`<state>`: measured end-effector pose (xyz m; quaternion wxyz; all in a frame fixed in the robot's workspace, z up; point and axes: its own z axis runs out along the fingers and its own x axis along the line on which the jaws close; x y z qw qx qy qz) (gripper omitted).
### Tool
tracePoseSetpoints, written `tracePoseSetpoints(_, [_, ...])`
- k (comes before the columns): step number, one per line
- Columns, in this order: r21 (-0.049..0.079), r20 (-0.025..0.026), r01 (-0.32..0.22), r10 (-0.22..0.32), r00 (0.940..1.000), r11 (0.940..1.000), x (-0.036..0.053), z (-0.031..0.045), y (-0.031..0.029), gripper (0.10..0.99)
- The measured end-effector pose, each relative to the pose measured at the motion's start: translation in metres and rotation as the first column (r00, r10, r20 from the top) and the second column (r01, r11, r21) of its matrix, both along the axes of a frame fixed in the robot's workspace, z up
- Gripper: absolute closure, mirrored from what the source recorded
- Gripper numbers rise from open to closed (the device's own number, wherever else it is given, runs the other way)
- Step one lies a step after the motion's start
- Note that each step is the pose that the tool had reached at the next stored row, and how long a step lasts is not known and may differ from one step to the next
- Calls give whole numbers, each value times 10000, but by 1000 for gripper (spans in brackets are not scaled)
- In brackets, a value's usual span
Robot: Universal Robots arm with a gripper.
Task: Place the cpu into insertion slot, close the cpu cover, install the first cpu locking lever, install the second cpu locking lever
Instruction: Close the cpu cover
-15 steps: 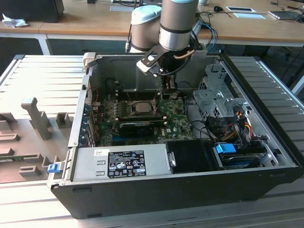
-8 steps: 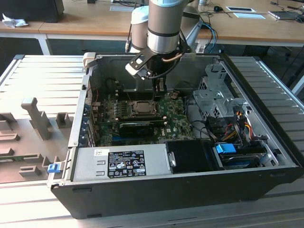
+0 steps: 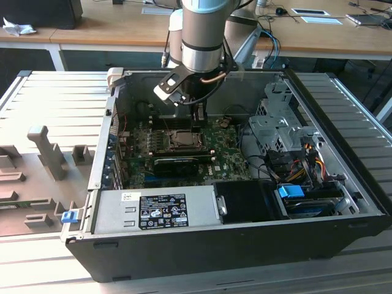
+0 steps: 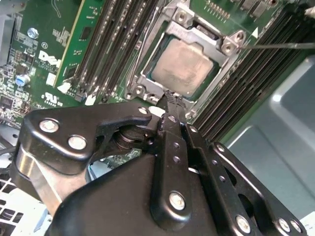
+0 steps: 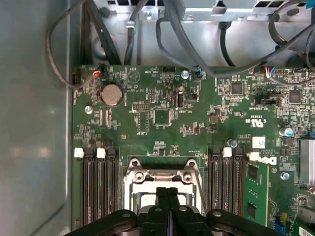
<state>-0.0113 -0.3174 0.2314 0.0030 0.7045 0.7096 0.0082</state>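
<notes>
Dull grey square cpu [image 4: 184,66] sits in the socket mid green motherboard [image 5: 147,98], silver windowed metal cpu cover [image 4: 222,66] down over it. Jaws pinched together, empty, tips at the cover's edge. Thin steel locking lever [image 4: 280,45] looks unlatched. Press steady and square, don't slip onto the black memory slots [image 4: 118,44].

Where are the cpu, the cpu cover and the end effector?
cpu [image 4: 183,66], second wrist view, middle of its grey top.
cpu cover [image 4: 221,66], second wrist view, side bar of the frame.
end effector [image 4: 171,98], second wrist view, between its fingertips.
</notes>
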Motion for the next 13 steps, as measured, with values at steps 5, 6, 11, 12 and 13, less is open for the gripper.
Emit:
tracePoseSetpoints(5, [2, 1, -285, 285, 9996, 9996, -71, -10, 4, 980])
tracePoseSetpoints(6, [2, 1, -322, 322, 9995, 9995, -84, -12, 5, 980])
tracePoseSetpoints(11, [3, 2, -450, 450, 9990, 9990, -175, -15, 10, 980])
tracePoseSetpoints(12, [2, 1, -457, 457, 9990, 9990, -196, -15, 10, 980])
tracePoseSetpoints(13, [2, 1, -457, 457, 9990, 9990, -213, -15, 11, 980])
